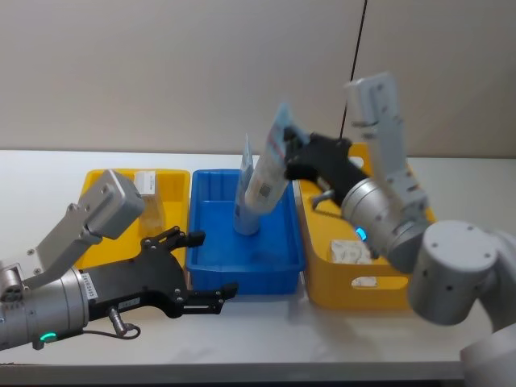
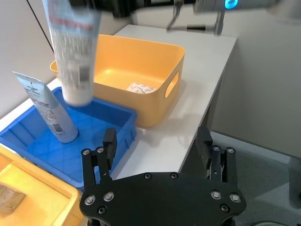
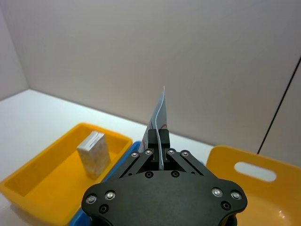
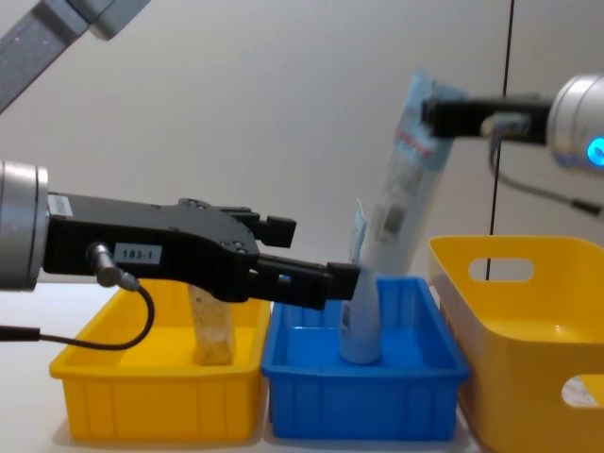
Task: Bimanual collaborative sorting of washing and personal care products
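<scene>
A: Hanging tilted over the blue tray (image 1: 208, 260), one pouch (image 1: 270, 173), top end pinched in the right gripper (image 1: 288, 157), bottom end in the air above the tray.

B: Clamping on the flat top seam?

A: Yes, right fingers (image 3: 151, 139) closing on the seam from both sides. Standing in the same tray, just beside it, a second pouch (image 4: 360, 311), leaning a little.

B: And the left gripper (image 1: 205, 266)?

A: Hovering spread wide at the tray's near left corner, gripping nothing.

B: Elsewhere?

A: Standing upright in the left yellow tray (image 1: 97, 179), a whitish pack (image 3: 95, 151). Lying in the right yellow bin (image 2: 174, 52), a small packet (image 2: 141, 88).
</scene>
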Tool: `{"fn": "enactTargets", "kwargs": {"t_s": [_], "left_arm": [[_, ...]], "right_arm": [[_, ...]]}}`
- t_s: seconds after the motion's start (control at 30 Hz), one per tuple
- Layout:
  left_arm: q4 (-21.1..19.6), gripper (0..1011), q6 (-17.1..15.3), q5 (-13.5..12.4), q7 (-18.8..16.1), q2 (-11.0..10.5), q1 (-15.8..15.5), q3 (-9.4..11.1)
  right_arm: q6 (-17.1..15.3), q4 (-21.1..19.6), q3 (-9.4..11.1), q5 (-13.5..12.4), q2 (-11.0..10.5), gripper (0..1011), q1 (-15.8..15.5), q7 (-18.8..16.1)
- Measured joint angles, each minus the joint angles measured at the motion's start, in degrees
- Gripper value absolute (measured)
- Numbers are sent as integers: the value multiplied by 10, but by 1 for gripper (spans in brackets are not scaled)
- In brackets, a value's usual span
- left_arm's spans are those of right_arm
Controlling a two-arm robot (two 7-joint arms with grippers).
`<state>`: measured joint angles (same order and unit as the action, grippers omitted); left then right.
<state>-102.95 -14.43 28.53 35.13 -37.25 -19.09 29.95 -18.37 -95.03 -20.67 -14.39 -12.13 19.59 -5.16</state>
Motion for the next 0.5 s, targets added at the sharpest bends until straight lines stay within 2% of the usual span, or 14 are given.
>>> {"fn": "enactTargets", "kwargs": {"t_s": [0.27,0.5], "left_arm": [[0,1002,0,0,0,0,0,0],[0,1001,0,0,0,0,0,0]], "right_arm": [[13,-17,42,-16,-10,0,12,-8],[20,-20,73,-19,-15,0,21,-3]]}}
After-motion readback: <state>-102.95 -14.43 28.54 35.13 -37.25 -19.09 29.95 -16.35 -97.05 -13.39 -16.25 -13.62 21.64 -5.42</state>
